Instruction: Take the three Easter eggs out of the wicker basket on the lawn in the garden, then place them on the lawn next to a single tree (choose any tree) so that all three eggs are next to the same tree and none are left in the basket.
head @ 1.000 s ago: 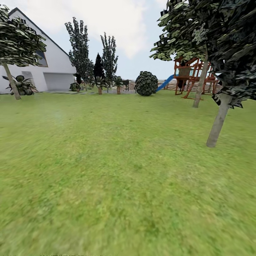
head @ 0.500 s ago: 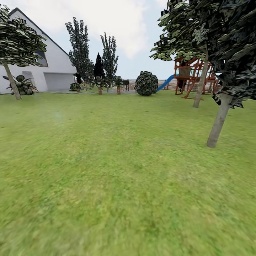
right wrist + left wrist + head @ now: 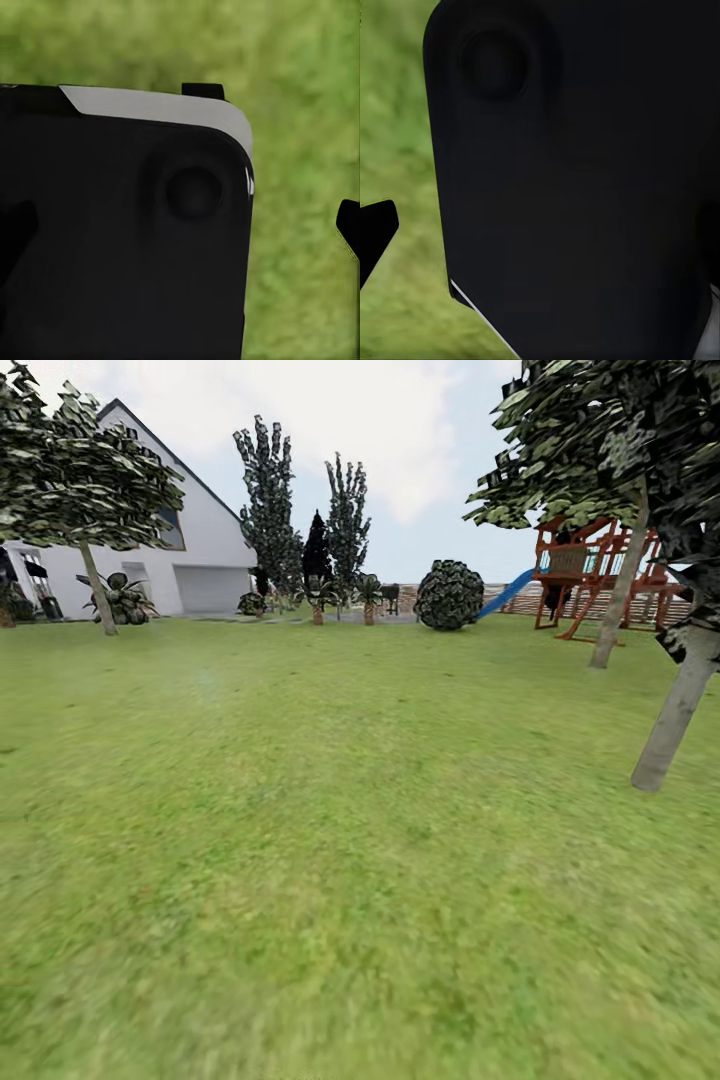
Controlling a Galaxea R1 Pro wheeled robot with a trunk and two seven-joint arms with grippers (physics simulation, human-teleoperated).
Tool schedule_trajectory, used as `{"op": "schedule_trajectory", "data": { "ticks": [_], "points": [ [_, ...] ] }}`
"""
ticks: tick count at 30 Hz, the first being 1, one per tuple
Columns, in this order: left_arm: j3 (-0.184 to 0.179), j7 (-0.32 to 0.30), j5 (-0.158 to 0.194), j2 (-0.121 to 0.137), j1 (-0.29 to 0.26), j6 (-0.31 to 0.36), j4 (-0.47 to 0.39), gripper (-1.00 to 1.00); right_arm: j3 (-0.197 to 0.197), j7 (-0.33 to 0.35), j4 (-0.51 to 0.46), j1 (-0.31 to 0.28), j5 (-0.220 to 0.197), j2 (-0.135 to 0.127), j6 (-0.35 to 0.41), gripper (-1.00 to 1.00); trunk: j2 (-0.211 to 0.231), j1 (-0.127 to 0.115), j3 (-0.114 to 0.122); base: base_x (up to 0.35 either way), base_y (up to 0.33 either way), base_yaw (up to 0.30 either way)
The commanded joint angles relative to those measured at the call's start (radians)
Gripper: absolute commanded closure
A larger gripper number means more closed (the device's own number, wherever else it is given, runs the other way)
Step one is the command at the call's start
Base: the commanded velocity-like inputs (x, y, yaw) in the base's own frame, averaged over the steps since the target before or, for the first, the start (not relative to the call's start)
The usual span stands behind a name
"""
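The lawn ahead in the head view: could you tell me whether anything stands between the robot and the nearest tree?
Nothing visible does. Open lawn runs unbroken to the nearest tree at right; the bush and playset stand well beyond it.

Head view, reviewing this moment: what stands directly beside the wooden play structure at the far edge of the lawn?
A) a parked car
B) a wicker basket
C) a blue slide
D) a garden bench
C. A blue slide slopes down from the red-brown wooden play structure toward the round dark bush, at the far side of the lawn.
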Motion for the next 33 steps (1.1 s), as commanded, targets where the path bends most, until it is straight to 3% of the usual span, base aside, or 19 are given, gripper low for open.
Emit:
{"op": "schedule_trajectory", "data": {
  "ticks": [1,33],
  "points": [
    [0.001,-0.001,0.0,0.0,0.001,0.0,-0.002,-1.0,0.001,0.0,0.001,-0.001,0.002,0.0,-0.003,-1.0,0.0,0.0,-0.001,0.0,0.0,0.298],
    [0.001,-0.001,0.0,0.0,0.001,0.0,-0.002,-1.0,-0.002,-0.007,0.0,-0.001,0.0,0.0,0.004,-1.0,0.0,0.0,-0.034,0.0,0.0,0.24]
  ]
}}
